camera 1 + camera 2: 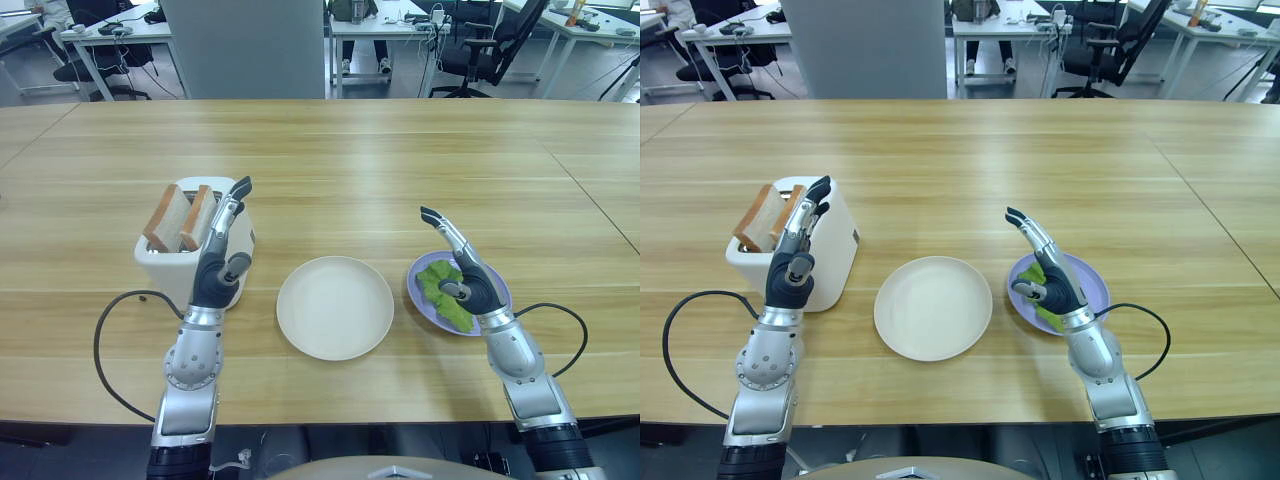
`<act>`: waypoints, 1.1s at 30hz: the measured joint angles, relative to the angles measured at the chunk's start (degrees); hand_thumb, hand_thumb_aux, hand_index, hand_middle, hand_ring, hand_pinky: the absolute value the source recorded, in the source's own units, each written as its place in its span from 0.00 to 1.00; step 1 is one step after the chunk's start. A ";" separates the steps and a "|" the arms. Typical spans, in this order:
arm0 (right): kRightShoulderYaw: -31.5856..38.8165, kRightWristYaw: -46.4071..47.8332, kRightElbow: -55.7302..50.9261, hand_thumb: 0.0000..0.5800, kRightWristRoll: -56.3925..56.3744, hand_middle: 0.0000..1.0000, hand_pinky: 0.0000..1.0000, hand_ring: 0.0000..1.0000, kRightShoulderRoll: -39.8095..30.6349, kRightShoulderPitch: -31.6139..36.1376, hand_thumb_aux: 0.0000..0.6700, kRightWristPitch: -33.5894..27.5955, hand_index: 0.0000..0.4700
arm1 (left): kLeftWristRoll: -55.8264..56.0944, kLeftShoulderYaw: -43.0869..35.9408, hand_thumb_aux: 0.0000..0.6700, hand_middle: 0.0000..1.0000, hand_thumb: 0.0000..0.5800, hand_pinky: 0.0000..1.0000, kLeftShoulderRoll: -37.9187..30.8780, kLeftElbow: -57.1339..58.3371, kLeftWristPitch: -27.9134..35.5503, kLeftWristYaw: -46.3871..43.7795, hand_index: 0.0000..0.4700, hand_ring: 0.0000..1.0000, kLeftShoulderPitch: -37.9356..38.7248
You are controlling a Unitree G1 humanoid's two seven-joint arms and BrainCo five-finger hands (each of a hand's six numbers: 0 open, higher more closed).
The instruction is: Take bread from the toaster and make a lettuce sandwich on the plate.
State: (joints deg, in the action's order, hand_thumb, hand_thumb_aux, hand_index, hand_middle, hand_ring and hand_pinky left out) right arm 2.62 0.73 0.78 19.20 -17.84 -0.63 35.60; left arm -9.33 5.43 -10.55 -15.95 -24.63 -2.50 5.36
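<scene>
A white toaster stands at the left with two bread slices upright in its slots. My left hand is raised at the toaster's right side, fingers straight and open, holding nothing. An empty cream plate lies in the middle. To its right a small purple plate carries green lettuce. My right hand hovers over that lettuce, fingers extended and open, with nothing grasped.
My left arm's black cable loops over the table's front left. Another black cable curves at the front right. Bare wooden tabletop stretches behind the plates. Office desks and chairs stand beyond the far edge.
</scene>
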 measured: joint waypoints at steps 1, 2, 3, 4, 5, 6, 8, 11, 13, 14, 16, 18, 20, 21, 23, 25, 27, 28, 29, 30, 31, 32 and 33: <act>0.00 0.00 -0.11 0.00 -0.01 0.00 0.00 0.00 0.00 -0.01 0.00 -0.01 0.00 | -0.22 0.00 0.00 0.00 0.00 0.00 0.00 0.31 0.04 0.11 0.00 0.00 -0.07; -0.01 0.00 -0.24 0.00 -0.01 0.00 0.00 0.00 0.00 -0.03 0.00 -0.03 0.00 | -0.63 -0.03 0.00 0.00 0.00 0.00 0.00 0.46 0.16 0.33 0.00 0.00 -0.09; -0.01 0.00 -0.25 0.00 -0.01 0.00 0.00 0.00 0.00 -0.05 0.00 -0.03 0.00 | -0.91 -0.03 0.00 0.00 0.00 0.00 0.00 0.57 0.29 0.45 0.00 0.00 -0.12; -0.01 0.01 -0.25 0.00 -0.02 0.00 0.00 0.00 0.00 -0.07 0.00 -0.03 0.00 | -1.19 -0.03 0.00 0.00 0.00 0.00 0.00 0.85 0.53 0.73 0.00 0.00 -0.20; -0.01 0.01 -0.26 0.00 -0.02 0.00 0.00 0.00 0.00 -0.09 0.00 -0.03 0.00 | -1.58 -0.02 0.00 0.00 0.00 0.00 0.00 1.23 0.80 1.01 0.00 0.00 -0.26; -0.01 0.01 -0.27 0.00 -0.02 0.00 0.00 0.00 0.00 -0.09 0.00 -0.03 0.00 | -1.77 -0.02 0.00 0.00 0.00 0.00 0.00 1.52 1.00 1.09 0.00 0.00 -0.27; -0.03 0.01 -0.27 0.00 -0.01 0.00 0.00 0.00 -0.01 -0.13 0.00 -0.03 0.00 | -2.13 -0.02 0.00 0.00 0.00 0.00 0.00 1.85 1.20 1.32 0.00 0.00 -0.33; -0.03 0.00 -0.29 0.00 0.02 0.00 0.00 0.00 -0.01 -0.15 0.00 -0.03 0.00 | -2.47 0.25 0.00 0.00 0.00 0.00 0.00 2.06 1.91 2.24 0.00 0.00 -0.42; -0.03 -0.01 -0.30 0.00 0.08 0.00 0.00 0.00 -0.01 -0.16 0.00 -0.03 0.00 | -3.65 1.42 0.00 0.00 0.00 0.00 -0.30 2.05 2.74 3.53 0.00 0.00 -0.88; -0.04 -0.07 -0.31 0.00 0.13 0.00 0.00 0.00 -0.01 -0.17 0.00 -0.03 0.00 | -4.51 2.61 0.00 0.00 0.00 0.00 -0.92 2.02 3.62 4.43 0.00 0.00 -1.67; -0.04 -0.18 -0.34 0.00 0.21 0.00 0.00 0.00 0.00 -0.18 0.00 -0.03 0.00 | -6.74 6.28 0.00 0.00 0.00 0.00 -3.09 1.74 6.09 6.51 0.00 0.00 -3.36; -0.07 -0.35 -0.44 0.00 0.27 0.00 0.00 0.00 -0.01 -0.20 0.00 -0.03 0.00 | -11.63 9.46 0.00 0.00 0.00 0.00 -7.82 1.35 9.30 8.08 0.00 0.00 -4.72; -0.11 -0.61 -0.88 0.00 0.31 0.00 0.00 0.00 0.04 -0.19 0.00 -0.03 0.00 | -18.42 12.47 0.00 0.00 0.00 0.00 -14.63 1.39 13.96 8.61 0.00 0.00 -5.97; -0.11 -0.68 -1.11 0.00 0.32 0.00 0.00 0.00 0.05 -0.19 0.00 -0.03 0.00 | -20.39 13.81 0.00 0.00 0.00 0.00 -16.62 1.52 16.03 8.60 0.00 0.00 -6.59; -0.09 -0.78 -1.68 0.00 0.37 0.00 0.00 0.00 0.16 -0.17 0.00 -0.03 0.00 | -23.60 15.42 0.00 0.00 0.00 0.00 -20.02 2.27 20.51 8.28 0.00 0.00 -7.49; -0.05 -1.00 -2.05 0.00 0.41 0.00 0.00 0.00 0.19 0.00 0.00 -0.02 0.00 | -26.82 15.50 0.00 0.00 0.00 0.00 -23.37 4.56 25.04 7.29 0.00 0.00 -8.46; -0.06 -1.23 -2.29 0.00 0.53 0.00 0.00 0.00 0.20 0.20 0.00 0.00 0.00 | -30.37 14.11 0.00 0.00 0.00 0.00 -26.87 8.37 29.14 5.79 0.00 0.00 -10.33; -0.07 -1.32 -2.41 0.00 0.63 0.00 0.00 0.00 0.20 0.27 0.00 0.03 0.00 | -32.04 12.85 0.00 0.00 0.00 0.00 -28.66 10.86 31.10 4.74 0.00 0.00 -11.50; -0.07 -1.42 -2.52 0.00 0.75 0.00 0.00 0.00 0.20 0.30 0.00 0.05 0.00 | -33.60 11.22 0.00 0.00 0.00 0.00 -30.37 13.36 32.87 3.31 0.00 0.00 -12.59; -0.09 -1.52 -2.61 0.00 0.86 0.00 0.00 0.00 0.18 0.32 0.00 0.09 0.00 | -34.66 9.61 0.00 0.00 0.00 0.00 -31.45 15.88 34.29 1.92 0.00 0.00 -13.74; -0.11 -1.69 -2.72 0.00 0.88 0.00 0.00 0.00 0.17 0.29 0.00 0.12 0.00 | -35.35 7.78 0.00 0.00 0.00 0.00 -32.07 18.30 35.44 0.60 0.00 0.00 -14.96; -0.12 -1.76 -2.80 0.00 0.92 0.00 0.00 0.00 0.17 0.30 0.00 0.15 0.00 | -35.85 6.13 0.00 0.00 0.00 0.00 -32.50 20.22 36.21 -0.56 0.00 0.00 -15.93; -0.12 -1.82 -2.86 0.00 1.02 0.00 0.00 0.00 0.14 0.30 0.00 0.17 0.00 | -35.94 4.54 0.00 0.00 0.00 0.00 -32.80 22.02 36.75 -1.72 0.00 0.00 -16.92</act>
State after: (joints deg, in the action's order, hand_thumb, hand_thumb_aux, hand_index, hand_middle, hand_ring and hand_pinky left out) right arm 2.49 -1.09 -2.08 20.23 -17.70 -0.33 35.77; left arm -45.27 9.97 -43.35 6.07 12.12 -4.23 -11.56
